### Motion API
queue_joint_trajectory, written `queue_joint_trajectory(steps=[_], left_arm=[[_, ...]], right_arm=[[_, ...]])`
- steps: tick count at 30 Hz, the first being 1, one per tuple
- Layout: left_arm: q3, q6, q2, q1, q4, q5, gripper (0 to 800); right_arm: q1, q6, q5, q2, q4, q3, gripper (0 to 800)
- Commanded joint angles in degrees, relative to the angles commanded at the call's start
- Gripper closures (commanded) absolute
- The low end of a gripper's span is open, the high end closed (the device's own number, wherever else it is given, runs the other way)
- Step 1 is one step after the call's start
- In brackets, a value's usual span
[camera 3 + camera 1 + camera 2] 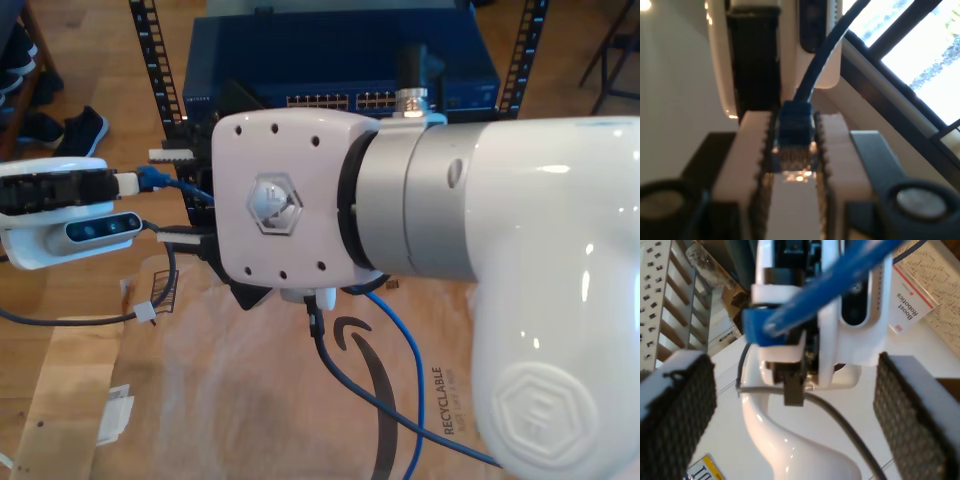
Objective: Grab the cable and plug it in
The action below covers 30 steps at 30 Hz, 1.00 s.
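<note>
The cable (826, 47) is thin and bright blue. Its translucent blue plug (795, 137) is clamped between the white toothed fingers of my first gripper (794, 145), which is shut on it. In the exterior view my first gripper (135, 182) reaches in from that view's left, and the cable (400, 340) runs behind the big white arm and down over the cardboard. My second gripper (797, 390) is open, its black-padded fingers (680, 405) spread wide. The plug (757, 327) and the cable (840, 280) sit between them, untouched. In the exterior view my second gripper (175, 195) faces the first one.
A blue network switch (340, 60) with a row of ports (340, 100) sits in a black rack (150, 70) behind the arms. A thicker dark cable (380, 400) trails over the brown cardboard (250, 400). Shoes (85, 130) lie on the wooden floor at the exterior view's left.
</note>
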Motion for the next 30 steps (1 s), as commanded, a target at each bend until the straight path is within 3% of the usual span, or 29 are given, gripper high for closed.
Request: queue_joint_trajectory(steps=[30], left_arm=[[0.1, 0.1, -0.6, -0.6, 0.0, 0.9, 780]], right_arm=[[0.0, 0.1, -2.5, 0.3, 0.1, 0.4, 576]])
